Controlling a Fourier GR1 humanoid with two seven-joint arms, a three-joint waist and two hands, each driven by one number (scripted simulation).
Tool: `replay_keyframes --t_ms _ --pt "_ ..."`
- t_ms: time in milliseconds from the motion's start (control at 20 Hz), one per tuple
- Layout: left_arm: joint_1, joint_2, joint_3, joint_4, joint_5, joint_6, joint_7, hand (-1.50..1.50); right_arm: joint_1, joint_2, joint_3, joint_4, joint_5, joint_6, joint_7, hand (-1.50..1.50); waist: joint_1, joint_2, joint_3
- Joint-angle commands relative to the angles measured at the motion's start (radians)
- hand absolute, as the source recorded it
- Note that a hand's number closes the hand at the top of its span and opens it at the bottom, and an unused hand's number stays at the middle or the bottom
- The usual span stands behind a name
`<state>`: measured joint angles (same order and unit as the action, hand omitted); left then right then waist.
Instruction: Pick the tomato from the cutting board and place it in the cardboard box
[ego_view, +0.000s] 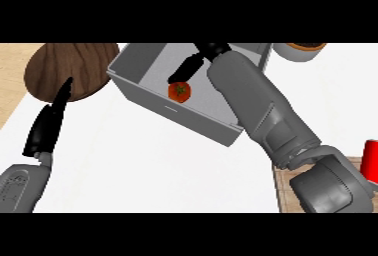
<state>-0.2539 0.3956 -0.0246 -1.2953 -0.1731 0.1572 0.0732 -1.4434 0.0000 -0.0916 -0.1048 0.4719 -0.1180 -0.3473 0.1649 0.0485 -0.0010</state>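
- Dark wood first: the round cutting board sits at the far left of the bench, and the fingertips of the left robot hand overlap its near edge.
- That left robot hand is just parked there near the left side, fingers straight and pointing up, nothing in it.
- Next over is the box. It looks grey here rather than cardboard brown, and it sits tilted at an angle, just right of the left robot hand's fingertips.
- The tomato is inside the box, right under the fingers of the right robot hand.
- The right robot hand reaches over the box, fingers pointing down toward the tomato and looking pretty straight. Can't tell if they touch it.
- Something red pokes in at the right edge, beside the right forearm.
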Motion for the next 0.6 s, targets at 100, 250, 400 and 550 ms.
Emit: replay_keyframes --t_ms 100,250,400,550 --pt "-0.002 -0.001 0.012 0.001 0.01 -0.005 0.013 0.0 0.019 0.0 -0.109 -0.04 -0.114 -0.045 -0.079 -1.5 -0.026 0.001 0.001" --pt "0.046 0.015 0.037 -0.014 0.019 0.003 -0.025 0.0 0.008 -0.008 -0.164 -0.057 -0.164 -0.048 -0.082 -1.5 -0.039 -0.007 0.001" --pt "0.039 0.008 0.033 -0.002 0.005 0.012 -0.005 0.0 0.03 -0.073 -0.191 -0.057 -0.189 0.036 -0.14 -1.5 -0.054 -0.004 0.001" --pt "0.055 0.003 0.038 0.0 0.016 0.005 -0.012 0.0 0.051 -0.133 -0.214 -0.043 -0.21 0.119 -0.162 -1.5 -0.053 -0.001 0.001"
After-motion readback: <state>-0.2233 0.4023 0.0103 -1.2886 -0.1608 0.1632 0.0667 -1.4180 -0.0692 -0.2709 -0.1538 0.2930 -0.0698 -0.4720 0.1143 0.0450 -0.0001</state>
